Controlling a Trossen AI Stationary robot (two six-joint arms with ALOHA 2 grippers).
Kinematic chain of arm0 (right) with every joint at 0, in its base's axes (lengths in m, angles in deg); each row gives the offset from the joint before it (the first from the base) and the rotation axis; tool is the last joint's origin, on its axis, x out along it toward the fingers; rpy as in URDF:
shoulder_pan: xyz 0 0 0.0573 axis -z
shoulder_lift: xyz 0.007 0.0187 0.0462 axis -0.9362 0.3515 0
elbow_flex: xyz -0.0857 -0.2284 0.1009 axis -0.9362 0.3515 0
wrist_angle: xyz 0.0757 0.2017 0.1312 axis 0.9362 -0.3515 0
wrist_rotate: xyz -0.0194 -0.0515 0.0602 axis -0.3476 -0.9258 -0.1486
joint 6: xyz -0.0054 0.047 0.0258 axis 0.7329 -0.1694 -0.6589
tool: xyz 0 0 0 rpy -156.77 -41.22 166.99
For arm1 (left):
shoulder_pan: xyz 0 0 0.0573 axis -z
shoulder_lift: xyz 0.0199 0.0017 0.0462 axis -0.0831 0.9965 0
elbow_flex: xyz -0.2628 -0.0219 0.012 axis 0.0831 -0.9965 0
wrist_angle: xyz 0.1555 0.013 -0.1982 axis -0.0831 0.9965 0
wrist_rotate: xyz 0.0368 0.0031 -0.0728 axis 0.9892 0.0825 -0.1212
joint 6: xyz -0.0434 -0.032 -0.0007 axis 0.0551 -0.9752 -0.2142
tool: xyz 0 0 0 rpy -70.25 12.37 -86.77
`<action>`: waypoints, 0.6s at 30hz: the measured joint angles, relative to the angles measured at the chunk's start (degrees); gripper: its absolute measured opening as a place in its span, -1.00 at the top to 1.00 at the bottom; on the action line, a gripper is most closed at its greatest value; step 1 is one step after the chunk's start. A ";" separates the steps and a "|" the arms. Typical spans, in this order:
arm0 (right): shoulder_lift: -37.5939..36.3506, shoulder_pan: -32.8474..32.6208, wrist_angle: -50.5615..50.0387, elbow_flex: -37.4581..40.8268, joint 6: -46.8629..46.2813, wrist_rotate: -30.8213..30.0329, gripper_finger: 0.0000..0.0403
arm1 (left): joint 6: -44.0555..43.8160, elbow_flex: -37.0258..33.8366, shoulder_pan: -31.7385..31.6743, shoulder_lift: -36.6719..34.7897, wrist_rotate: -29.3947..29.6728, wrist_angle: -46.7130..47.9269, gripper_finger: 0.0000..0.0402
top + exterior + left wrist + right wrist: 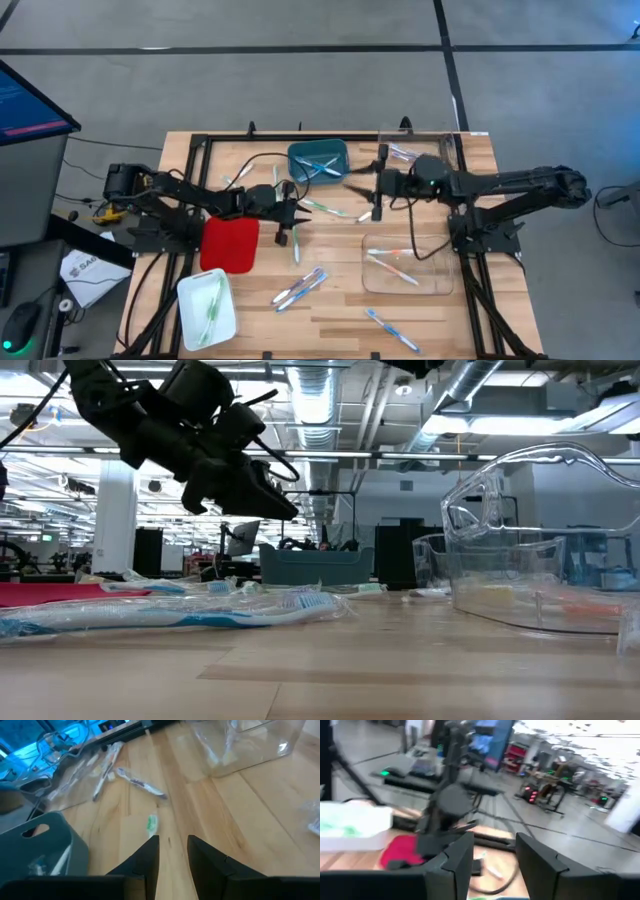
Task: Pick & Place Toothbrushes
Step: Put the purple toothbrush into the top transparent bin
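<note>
Toothbrushes lie scattered on the wooden table: a green one between the two grippers, another green one, a blue and pink pair and a blue one near the front. My left gripper hovers low over the table's middle, open and slanting down. Only bare wood shows between its fingers, and a green toothbrush end lies just beyond them. My right gripper is higher, beside the teal bin, level and open with nothing between its fingers.
A red cloth and a white bin holding green toothbrushes are at the left. A clear bin with toothbrushes stands at the right, and another clear container at the back. A black rail runs across the back.
</note>
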 joint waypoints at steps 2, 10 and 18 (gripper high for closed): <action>-0.38 0.40 0.17 -1.21 -0.47 -0.08 0.30 | 0.00 0.30 0.09 0.00 -0.07 0.12 0.53; -0.32 -1.80 0.25 -4.31 1.84 0.03 0.27 | 4.63 1.07 0.27 0.00 -0.15 -0.72 0.53; -0.27 -0.89 0.06 -5.11 3.00 0.04 0.27 | 4.50 1.07 0.08 0.00 -0.14 -1.65 0.53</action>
